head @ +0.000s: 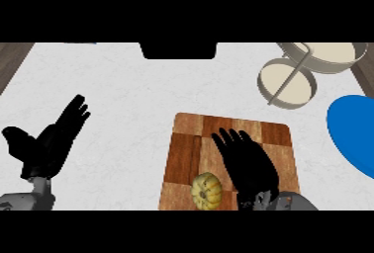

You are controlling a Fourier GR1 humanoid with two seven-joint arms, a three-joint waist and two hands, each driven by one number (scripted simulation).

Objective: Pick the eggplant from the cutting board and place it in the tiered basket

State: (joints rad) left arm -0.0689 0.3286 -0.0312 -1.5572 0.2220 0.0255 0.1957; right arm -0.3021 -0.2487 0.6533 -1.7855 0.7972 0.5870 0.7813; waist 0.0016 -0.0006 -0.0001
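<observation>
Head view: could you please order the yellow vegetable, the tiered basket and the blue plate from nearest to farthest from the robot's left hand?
From the left hand:
1. Yellow vegetable, on the cutting board's near end.
2. Tiered basket, far right of the counter.
3. Blue plate, at the right edge.

Head view, steeply down onto counter (124, 89)

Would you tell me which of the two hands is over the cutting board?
The right hand: it lies open over the board, beside the yellow vegetable. The left hand is over the counter, off the board.
</observation>
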